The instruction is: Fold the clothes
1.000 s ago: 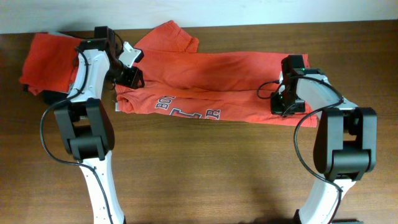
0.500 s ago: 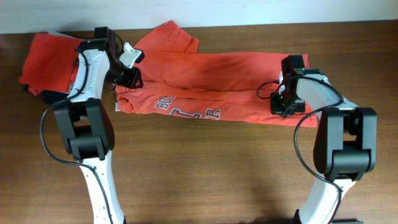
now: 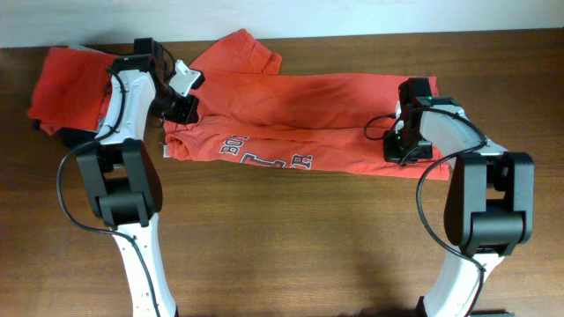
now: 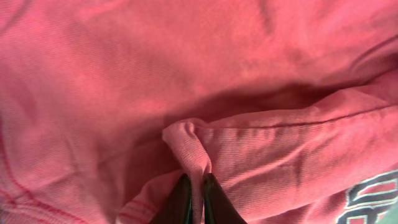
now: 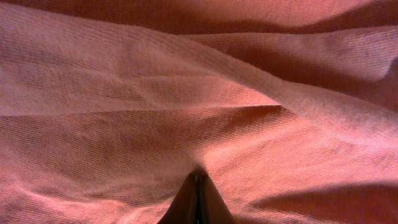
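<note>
An orange-red T-shirt [image 3: 291, 101] lies stretched left to right across the wooden table, its front edge folded up so the navy-and-white lettering [image 3: 264, 158] shows. My left gripper [image 3: 181, 113] is at the shirt's left end. In the left wrist view it [image 4: 194, 182] is shut on a raised ridge of the cloth [image 4: 189, 140]. My right gripper [image 3: 404, 151] is at the shirt's right end, and its jaws [image 5: 198, 179] are pressed together with the fabric [image 5: 186, 81] puckered at their tip. A second orange-red T-shirt [image 3: 70, 79] lies bunched at the far left.
Bare brown table [image 3: 300, 238] runs along the front, between the two arm bases. The table's back edge meets a pale wall [image 3: 352, 13]. A dark bit of cloth [image 3: 40, 123] peeks out under the bunched shirt at the left.
The left jaws have closed onto the ridge of cloth. Neither arm has visibly shifted, and the shirt lies as before.
</note>
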